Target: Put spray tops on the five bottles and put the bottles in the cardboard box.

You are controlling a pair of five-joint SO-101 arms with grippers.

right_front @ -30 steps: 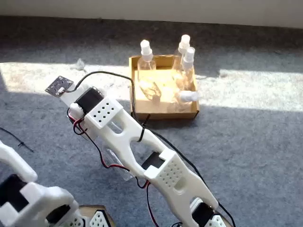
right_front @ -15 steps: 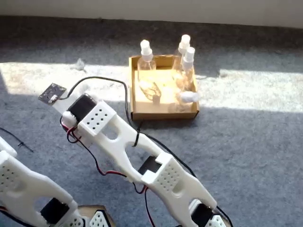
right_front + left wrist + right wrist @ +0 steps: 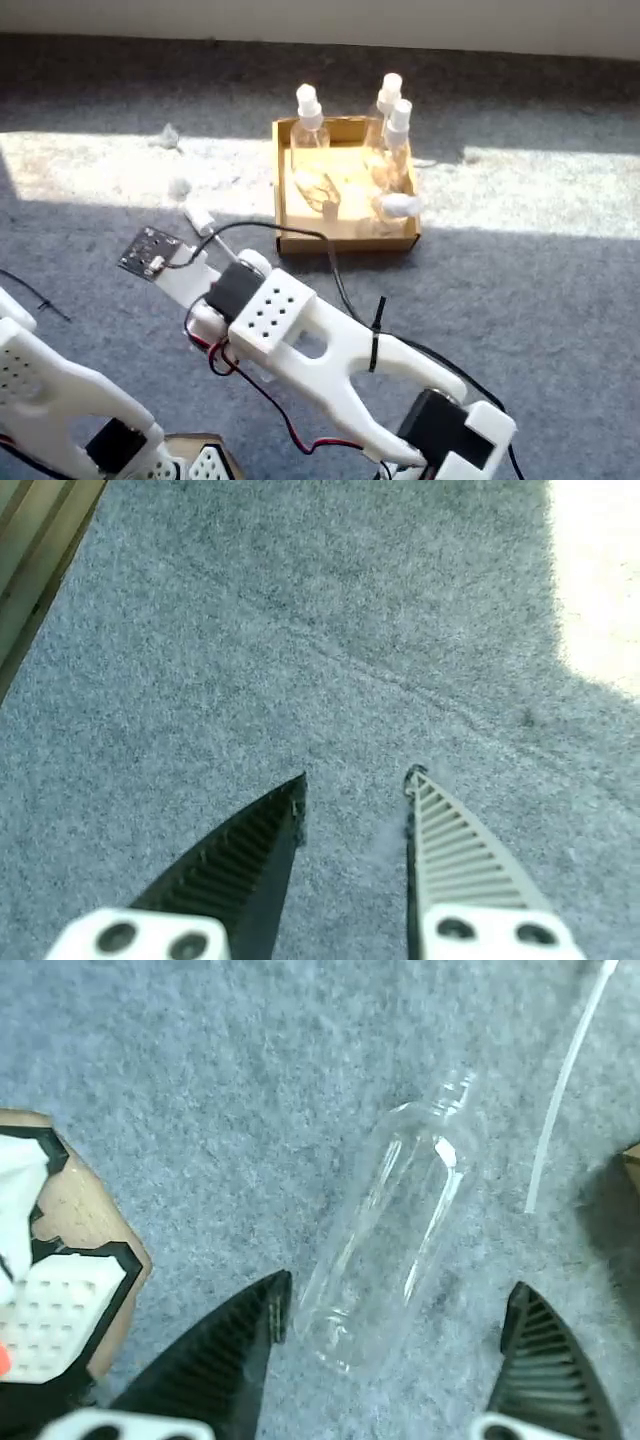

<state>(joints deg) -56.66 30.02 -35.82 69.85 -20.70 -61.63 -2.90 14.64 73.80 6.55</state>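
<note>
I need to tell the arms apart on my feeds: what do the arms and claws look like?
The left arm and right arm are white shells with grids of round holes and black motors. The right one carries red and black cables and a black zip tie. The left claw has one black and one pale ribbed finger; the right claw has two black ribbed fingers.

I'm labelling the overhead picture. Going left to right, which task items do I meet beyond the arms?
Loose spray top on the carpet → cardboard box, with one upright bottle at its left, then a pair of upright bottles at its right.
</note>
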